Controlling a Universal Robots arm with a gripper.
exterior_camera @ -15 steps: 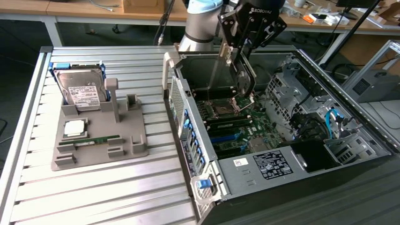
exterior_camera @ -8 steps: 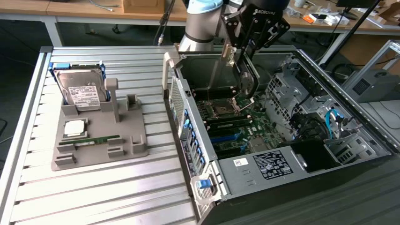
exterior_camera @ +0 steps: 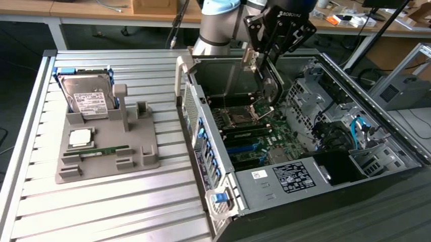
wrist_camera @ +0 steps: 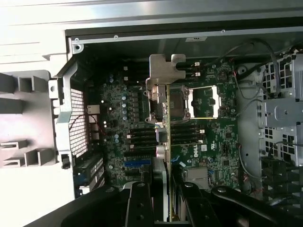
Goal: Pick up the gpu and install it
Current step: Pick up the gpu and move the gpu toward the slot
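Bright, even light; table (exterior_camera: pixel 101 201) glares pale, case (exterior_camera: pixel 222 75) interior shadowed

We see a ribbed aluminium tabletop (exterior_camera: pixel 101 212), and on it sits a grey moulded holder tray (exterior_camera: pixel 145 146). A thick silver hard drive with a white label (exterior_camera: pixel 88 98) leans in the tray's rear slot. In front of it lie a square silver processor chip (exterior_camera: pixel 81 136) and a narrow green memory stick (exterior_camera: pixel 101 150). Over on the exterior view's right we have an open black-and-silver computer case (exterior_camera: pixel 266 189), its green motherboard (wrist_camera: pixel 218 142) bare inside, with blue cables (exterior_camera: pixel 357 128) beside the board.
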